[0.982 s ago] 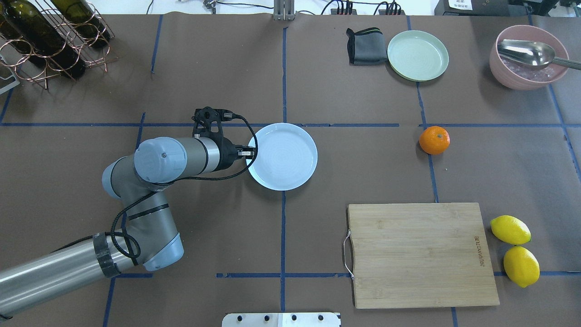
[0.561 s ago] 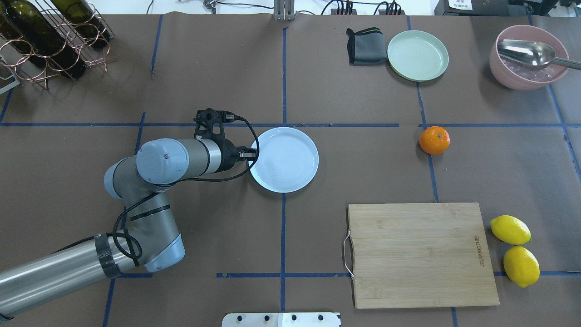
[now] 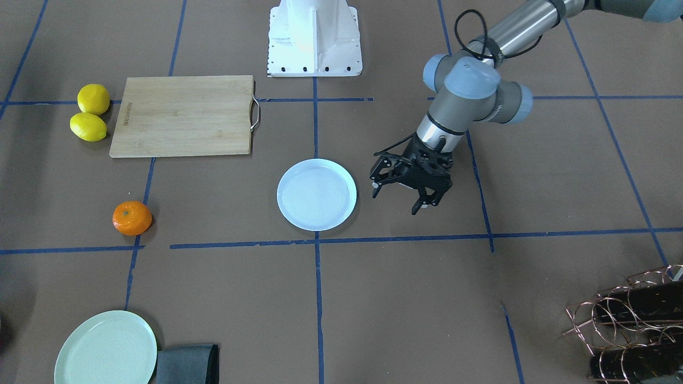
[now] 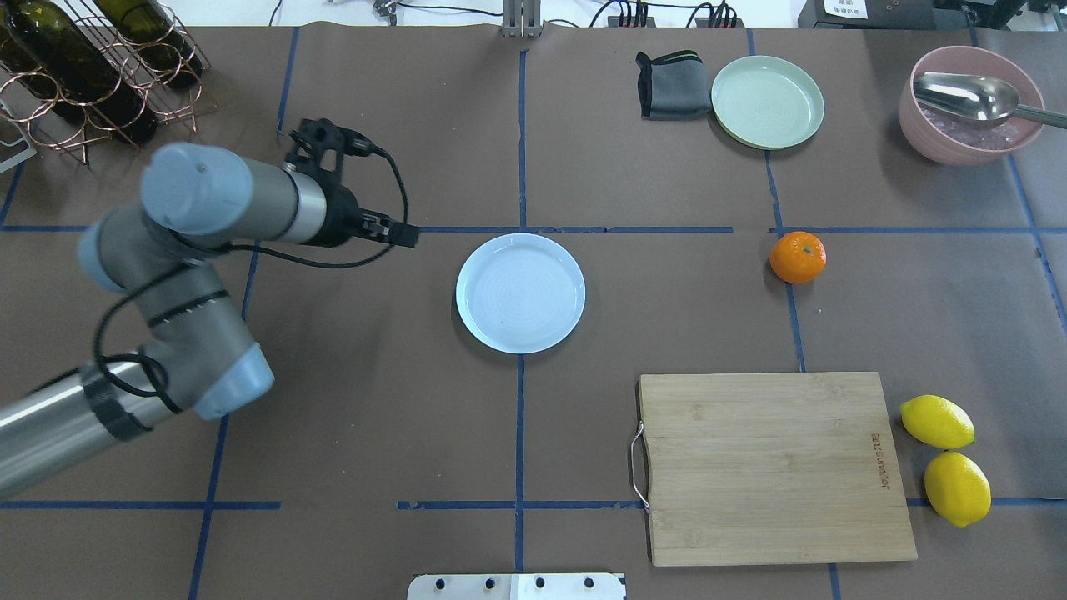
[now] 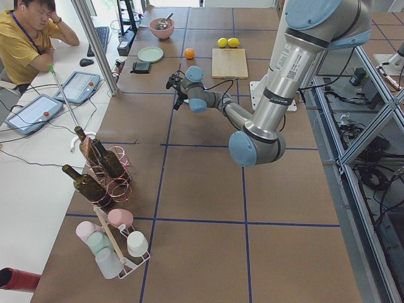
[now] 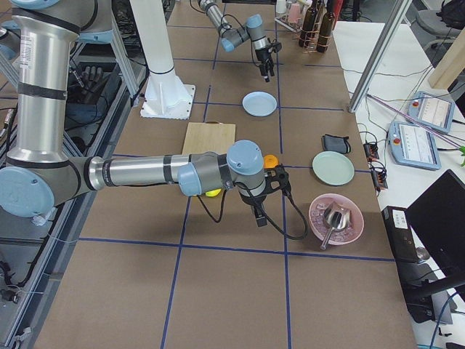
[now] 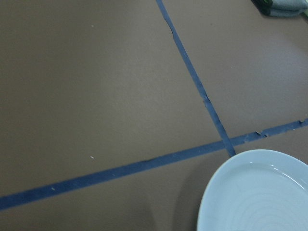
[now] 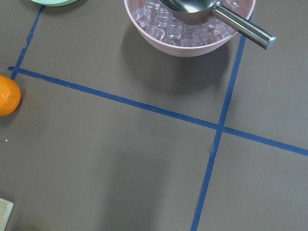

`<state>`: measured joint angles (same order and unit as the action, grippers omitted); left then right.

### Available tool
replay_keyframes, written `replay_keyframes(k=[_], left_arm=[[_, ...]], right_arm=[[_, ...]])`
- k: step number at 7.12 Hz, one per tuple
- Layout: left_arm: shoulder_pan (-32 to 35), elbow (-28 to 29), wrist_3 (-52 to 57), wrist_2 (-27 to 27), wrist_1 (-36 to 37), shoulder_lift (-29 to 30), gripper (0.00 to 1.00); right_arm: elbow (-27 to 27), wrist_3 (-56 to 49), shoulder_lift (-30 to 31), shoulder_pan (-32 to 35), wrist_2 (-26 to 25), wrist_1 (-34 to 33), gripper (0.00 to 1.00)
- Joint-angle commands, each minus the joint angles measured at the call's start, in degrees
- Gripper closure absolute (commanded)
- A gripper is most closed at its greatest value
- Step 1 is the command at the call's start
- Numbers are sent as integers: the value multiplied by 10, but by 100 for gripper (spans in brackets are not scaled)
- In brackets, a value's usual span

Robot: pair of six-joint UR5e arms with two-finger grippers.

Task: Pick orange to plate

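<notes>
0 steps done: orange (image 4: 798,257) sits on table (image 4: 683,308), well apart from empty plate (image 4: 520,292). Left gripper (image 3: 397,196) open, empty, beside plate. Right gripper (image 6: 259,214) near orange, open or closed cannot tell. Pick and place both remain.

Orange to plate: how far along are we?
Done: nothing; the plate is empty. In hand: nothing; the orange sits on the table, ungrasped. The left gripper is open beside the plate; the right gripper appears near the orange, state unclear. To do: grasp, carry, place.
</notes>
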<state>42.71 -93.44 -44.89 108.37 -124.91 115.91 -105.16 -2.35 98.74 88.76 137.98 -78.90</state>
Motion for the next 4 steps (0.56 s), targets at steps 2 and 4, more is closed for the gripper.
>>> replay_keyframes(k=[2, 4], left_arm=[[237, -132, 363, 105, 249, -72, 0], [387, -81, 438, 271, 252, -194, 0]], right_arm=[[-1, -5, 0, 0, -10, 2, 0], [-3, -1, -1, 0, -9, 2, 0]])
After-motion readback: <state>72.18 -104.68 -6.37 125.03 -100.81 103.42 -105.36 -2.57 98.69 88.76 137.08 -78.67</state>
